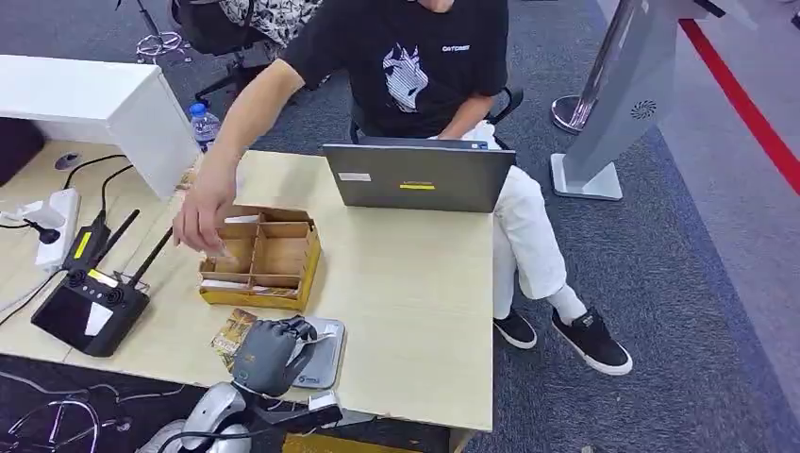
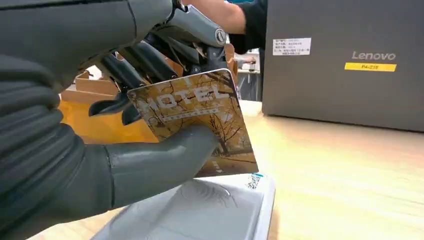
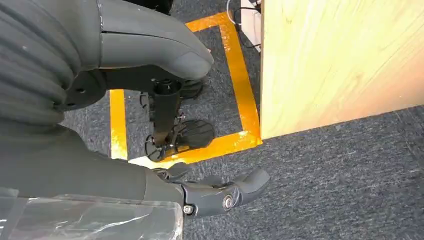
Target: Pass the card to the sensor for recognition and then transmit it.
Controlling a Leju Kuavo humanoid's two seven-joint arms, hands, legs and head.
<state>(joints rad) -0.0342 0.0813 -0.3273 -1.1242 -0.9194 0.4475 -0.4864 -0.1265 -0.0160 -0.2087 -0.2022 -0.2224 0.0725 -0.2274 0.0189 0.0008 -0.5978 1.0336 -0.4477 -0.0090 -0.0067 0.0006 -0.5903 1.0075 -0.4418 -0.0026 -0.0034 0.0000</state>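
My left hand (image 1: 269, 351) pinches a brown hotel card (image 2: 200, 117) between thumb and fingers, right over the grey sensor pad (image 2: 200, 215). From the head view the card (image 1: 232, 334) shows nearly edge-on at the right of the hand, above the sensor (image 1: 324, 359) near the table's front edge. My right hand (image 3: 150, 125) hangs beside the table above the carpet, fingers loosely apart and holding nothing.
A wooden divided card box (image 1: 264, 257) stands just beyond the sensor; a person's hand (image 1: 203, 217) reaches into it. A grey laptop (image 1: 415, 176) sits at the far edge with the person seated behind. A black remote controller (image 1: 90, 307) lies at the left.
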